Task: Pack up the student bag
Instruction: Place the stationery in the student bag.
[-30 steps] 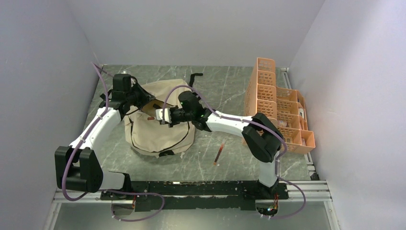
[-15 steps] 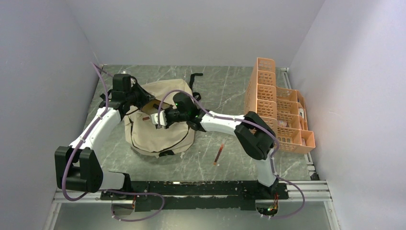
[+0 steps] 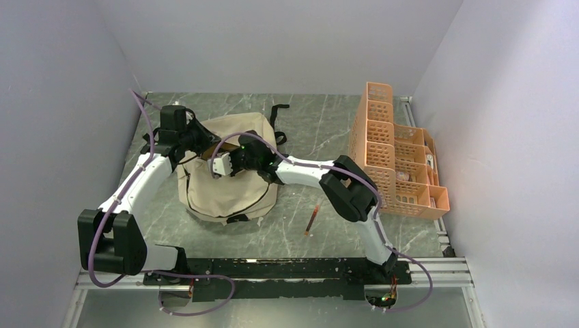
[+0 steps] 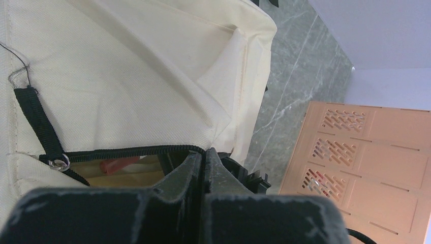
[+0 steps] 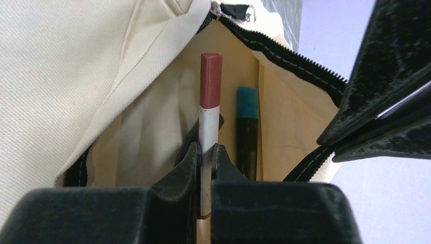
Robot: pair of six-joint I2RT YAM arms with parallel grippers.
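From above: grey-green veined tabletop (image 3: pixel 321 130), closed in by plain pale walls (image 3: pixel 273 41) at the back and on both sides, with a metal rail (image 3: pixel 437 270) along the near edge. Beige bag (image 3: pixel 232 188) flat on that surface, directly under both end effectors. Left end effector (image 3: pixel 198 142) at the bag's far left corner. Right end effector (image 3: pixel 217 165) just beside it and nearer, over the opening. Well off to the right of the right end effector, an orange organizer (image 3: pixel 392 157) along the side wall. Between the two, nearer the rail, a loose pen (image 3: pixel 312 220) on the bare surface.

From the left wrist: clamped shut on the bag's black zipper (image 4: pixel 127 151) edge, fingertips meeting with no gap. Beige cloth ahead and to the left of them. Just below the zipper, a slit of opening with something red inside, too little shown to name. Ahead and to the right, veined tabletop, then the organizer's perforated side and pale wall.

From the right wrist: clenched on a white pen (image 5: pixel 208 127) with a red-brown cap, pointing straight ahead of the fingertips into the bag's open mouth. Just right of it, a dark marker (image 5: pixel 247 132) with a teal cap, against tan inner cloth. Zipper teeth along the upper right of the mouth, running to the left end effector's black fingers (image 5: pixel 386 66) at the right edge, pale wall behind.
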